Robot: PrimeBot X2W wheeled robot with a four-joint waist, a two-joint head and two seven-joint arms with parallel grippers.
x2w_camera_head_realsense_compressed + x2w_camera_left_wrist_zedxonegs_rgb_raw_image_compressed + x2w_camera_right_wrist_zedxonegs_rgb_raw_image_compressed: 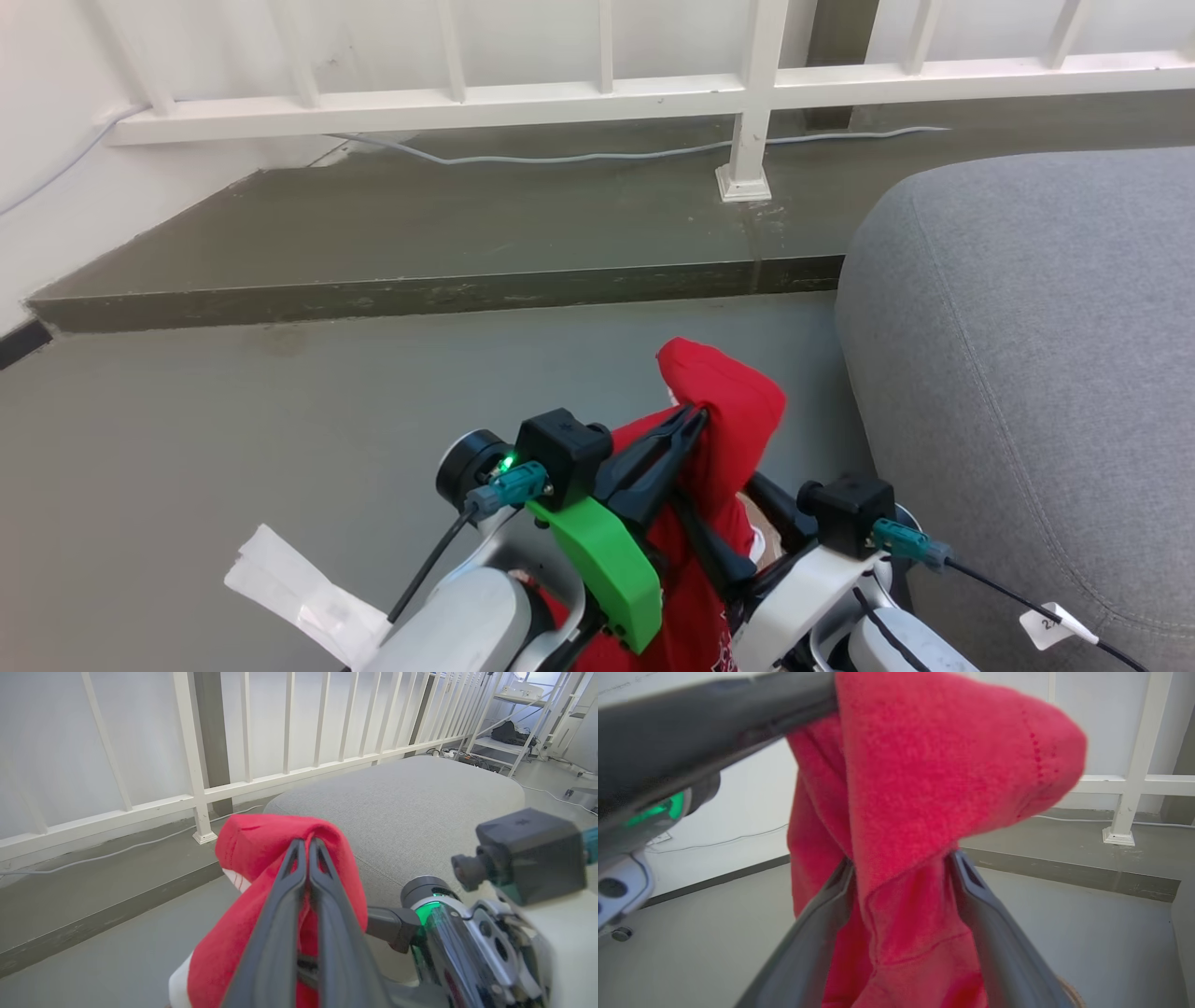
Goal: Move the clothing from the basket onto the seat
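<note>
One garment [738, 397] hangs from the left gripper [698, 413], near one seat [1027, 327].

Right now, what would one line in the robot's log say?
left claw: shut on red clothing | right claw: open, astride clothing | clothing: held up beside seat, not yet on it

White railing [467, 105], grey cable [579, 157] beneath

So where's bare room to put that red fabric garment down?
The top of the grey upholstered seat is bare from its rounded edge to the white railing. The grey floor between raised step and seat is bare too. Crowded at the grippers: the left gripper pinches the red fabric garment, the right gripper straddles it.
</note>
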